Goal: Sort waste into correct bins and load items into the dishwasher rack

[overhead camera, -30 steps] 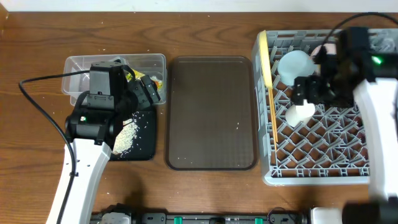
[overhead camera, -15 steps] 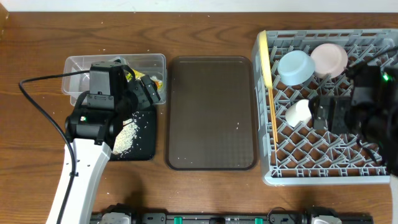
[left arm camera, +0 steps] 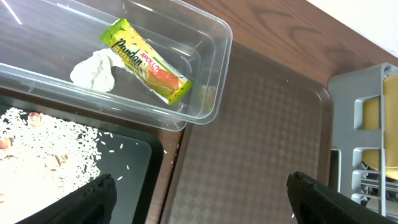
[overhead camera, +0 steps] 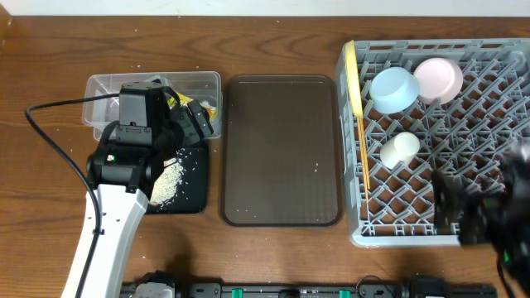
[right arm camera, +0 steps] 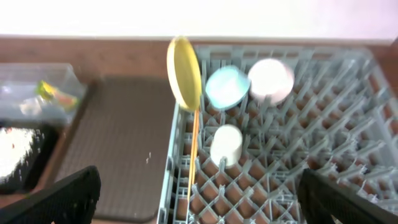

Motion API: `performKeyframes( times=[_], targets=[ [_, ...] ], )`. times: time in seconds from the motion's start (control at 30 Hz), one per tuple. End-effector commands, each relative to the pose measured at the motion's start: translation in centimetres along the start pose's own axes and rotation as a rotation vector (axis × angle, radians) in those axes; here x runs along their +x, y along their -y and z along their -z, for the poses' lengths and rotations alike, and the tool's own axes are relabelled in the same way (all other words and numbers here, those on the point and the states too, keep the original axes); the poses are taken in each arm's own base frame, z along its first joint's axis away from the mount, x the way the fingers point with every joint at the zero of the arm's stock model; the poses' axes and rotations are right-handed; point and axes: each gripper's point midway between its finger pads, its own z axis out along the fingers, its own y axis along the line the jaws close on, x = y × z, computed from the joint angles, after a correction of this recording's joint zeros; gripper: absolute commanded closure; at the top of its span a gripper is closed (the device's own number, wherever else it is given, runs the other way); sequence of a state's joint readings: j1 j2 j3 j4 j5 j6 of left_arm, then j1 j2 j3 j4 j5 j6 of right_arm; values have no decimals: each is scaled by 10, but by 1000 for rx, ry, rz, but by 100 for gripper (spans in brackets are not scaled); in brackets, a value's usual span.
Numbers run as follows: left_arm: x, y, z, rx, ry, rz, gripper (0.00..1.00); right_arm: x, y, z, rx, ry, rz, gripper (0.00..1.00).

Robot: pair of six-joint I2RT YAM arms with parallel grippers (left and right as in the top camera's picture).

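Observation:
The grey dishwasher rack (overhead camera: 464,124) holds a yellow plate (overhead camera: 352,79) on edge, a light blue bowl (overhead camera: 392,88), a pink bowl (overhead camera: 439,80), a white cup (overhead camera: 399,150) and chopsticks (overhead camera: 363,165). My right gripper (overhead camera: 454,211) is open and empty over the rack's front edge; its view shows the cup (right arm camera: 226,144) and the plate (right arm camera: 185,71). My left gripper (left arm camera: 202,205) is open and empty. The clear tub (left arm camera: 217,74) holds the green-and-yellow wrapper (left arm camera: 146,61) and white tissue (left arm camera: 94,70). Rice (left arm camera: 37,143) lies in the black tray (left arm camera: 134,168).
A large dark brown serving tray (overhead camera: 281,149) lies between the bins and the rack, with a few stray grains on it. My left arm hangs over the tub (overhead camera: 108,87) and the black tray (overhead camera: 190,194). A black cable loops at the left.
My right arm has drawn back from over the white cup toward the rack's front right edge. The cup stays in the rack. The left arm has not moved.

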State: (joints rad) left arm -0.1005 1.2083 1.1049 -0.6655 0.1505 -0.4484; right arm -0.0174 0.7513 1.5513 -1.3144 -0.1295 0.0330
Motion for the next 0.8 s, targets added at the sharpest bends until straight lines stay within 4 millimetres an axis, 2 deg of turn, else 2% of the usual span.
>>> performKeyframes(
  times=[0.0,0.2,0.33,0.57,0.77],
  targets=[
    [-5,0,3,-1,14,0,10,8,0,21,12,105,15,1],
    [-5,0,3,-1,14,0,10,28,-8,54,-23,316,49,1],
    [-5,0,3,-1,14,0,10,37,-8,56,-33,429,66,1],
    [-5,0,3,-1,14,0,10,40,-5,16,-48,584,83,1],
    [-5,0,3,-1,14,0,10,49,2,-42,-58,667,72,1]
  ],
)
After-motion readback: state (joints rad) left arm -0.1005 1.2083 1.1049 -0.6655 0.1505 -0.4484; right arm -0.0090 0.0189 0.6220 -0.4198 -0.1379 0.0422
